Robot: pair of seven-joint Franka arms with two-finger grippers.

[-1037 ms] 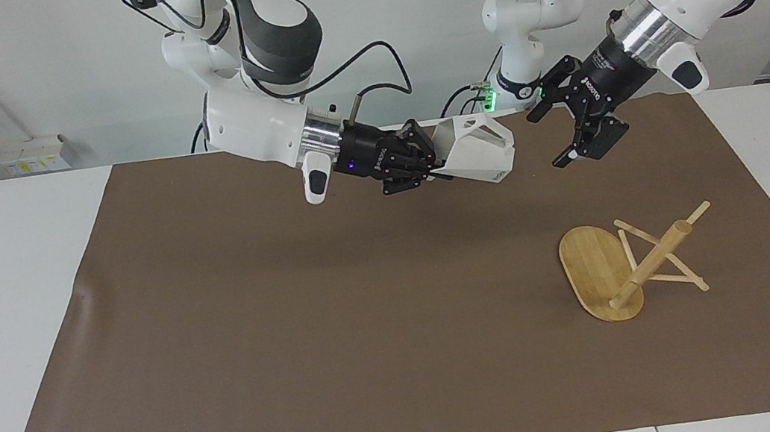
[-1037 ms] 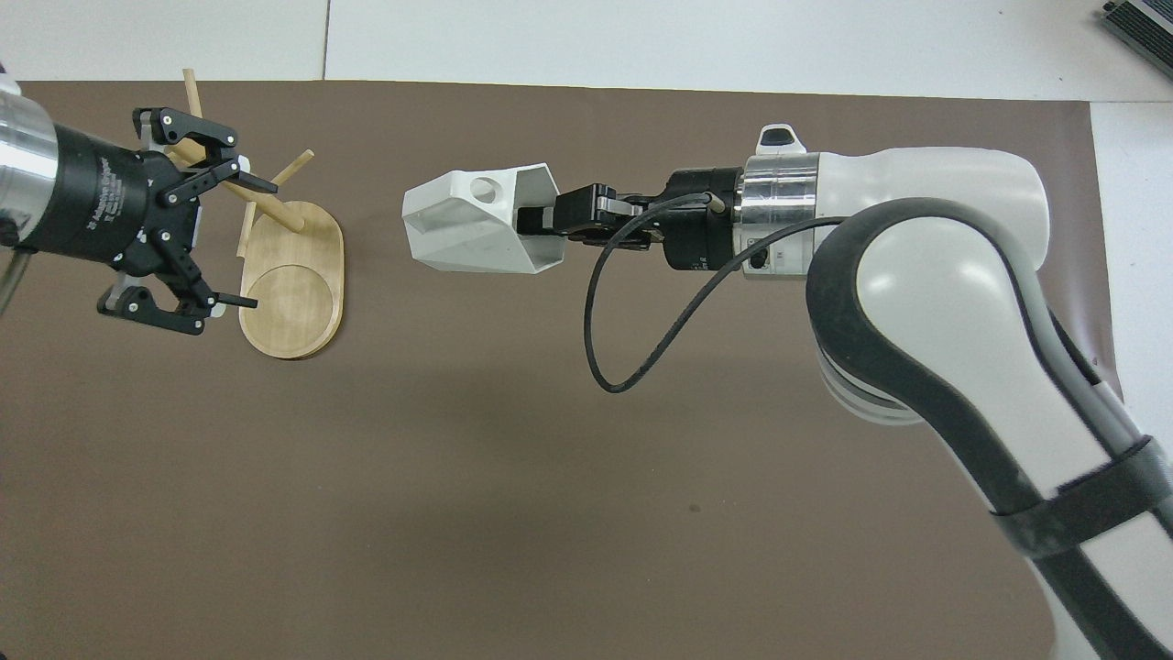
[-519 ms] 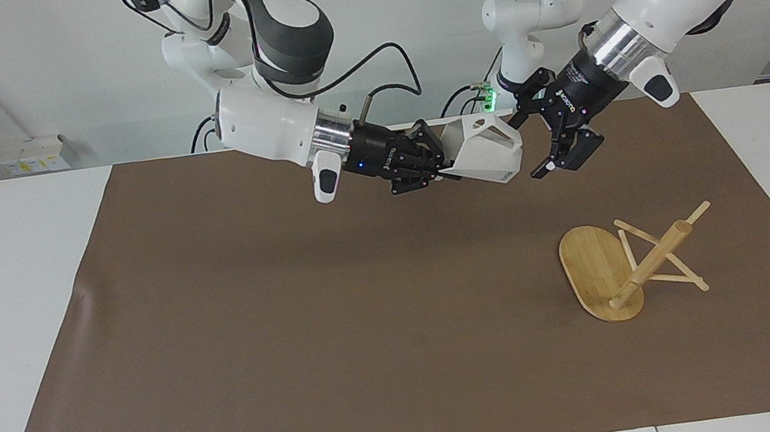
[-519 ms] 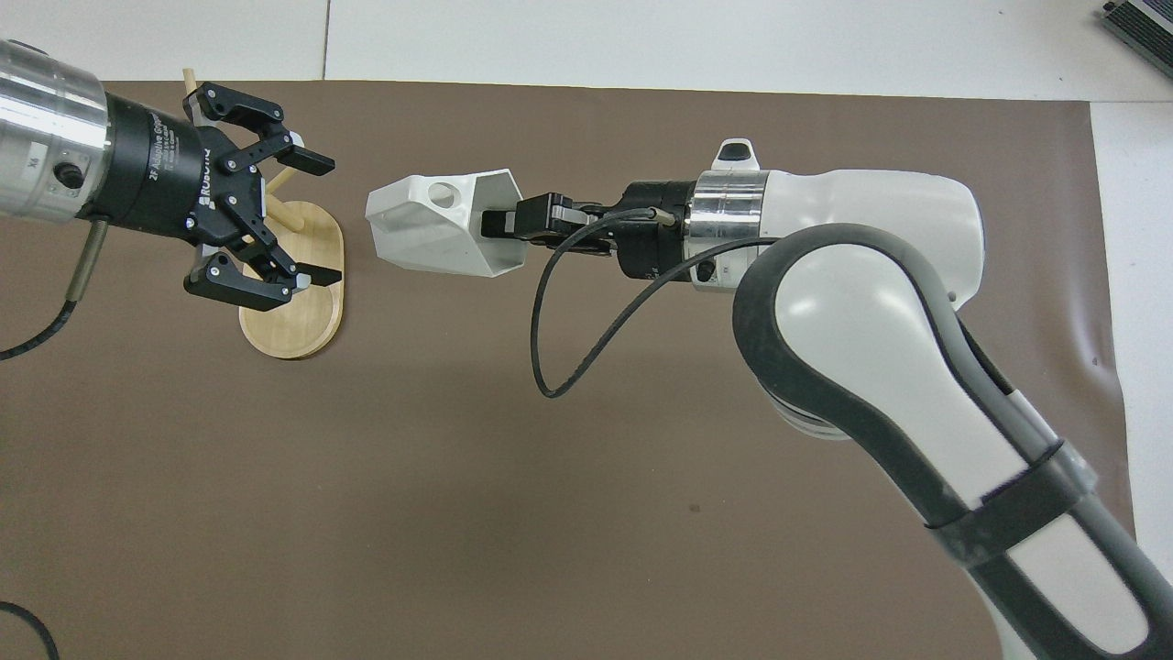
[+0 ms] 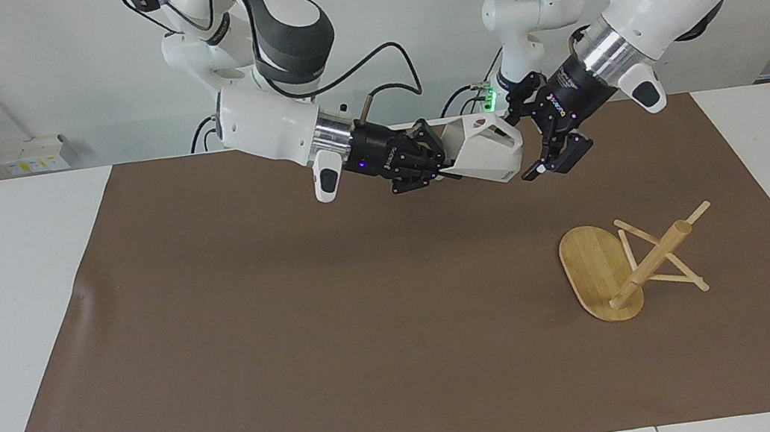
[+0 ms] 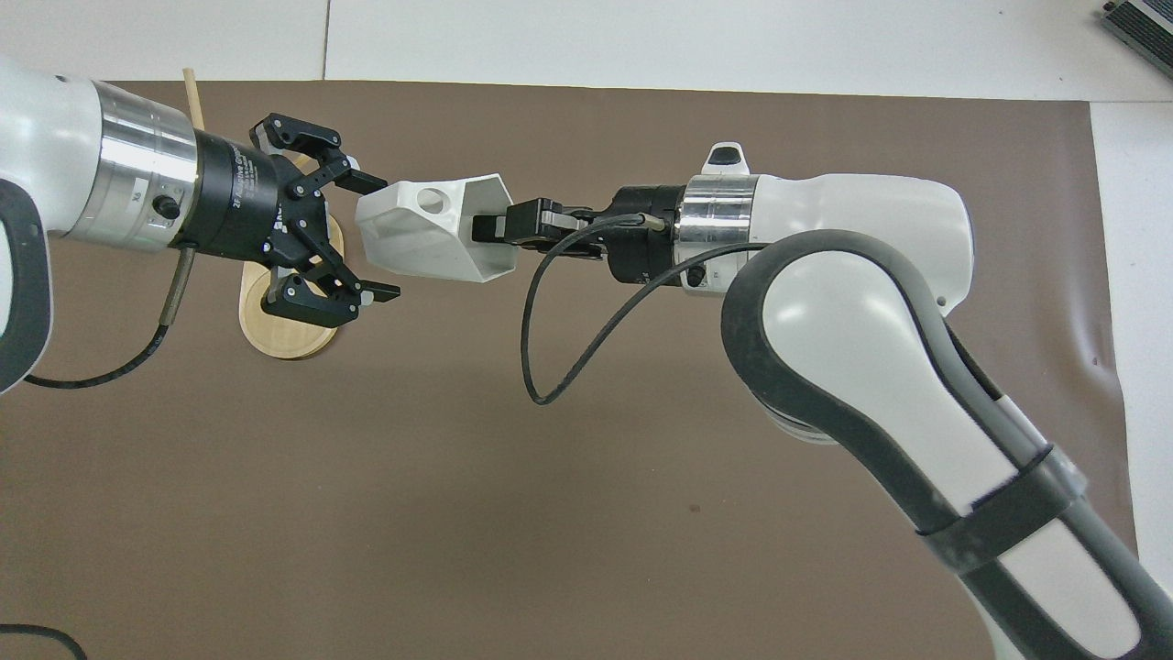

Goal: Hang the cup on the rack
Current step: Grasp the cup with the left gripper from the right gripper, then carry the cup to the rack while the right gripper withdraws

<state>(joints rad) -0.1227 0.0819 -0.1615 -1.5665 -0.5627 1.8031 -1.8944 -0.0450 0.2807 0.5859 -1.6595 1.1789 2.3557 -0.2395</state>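
Right gripper (image 5: 439, 160) clamped on the rim wall of the cup (image 5: 485, 148), held on its side in the air above the brown mat (image 5: 294, 319), over the middle part of the worktop (image 5: 5, 299) and about midway between the two arms. Cup mouth turned toward the right gripper, closed base toward the left gripper; handle with its round hole uppermost (seen best in the overhead view, (image 6: 429, 197)). Left gripper (image 5: 531, 141) spread wide, fingers set on either side of the cup's base — contact with the cup not discernible from either view. Rack (image 5: 625, 261) standing upright on the mat toward the left arm's end of the worktop, farther from the robots than both grippers: oval base (image 5: 592, 270) flat on the mat, central post (image 5: 651, 261) upright, thin pegs (image 5: 669, 278) clear of the mat. Rack well apart from the cup — nothing hung on any peg.
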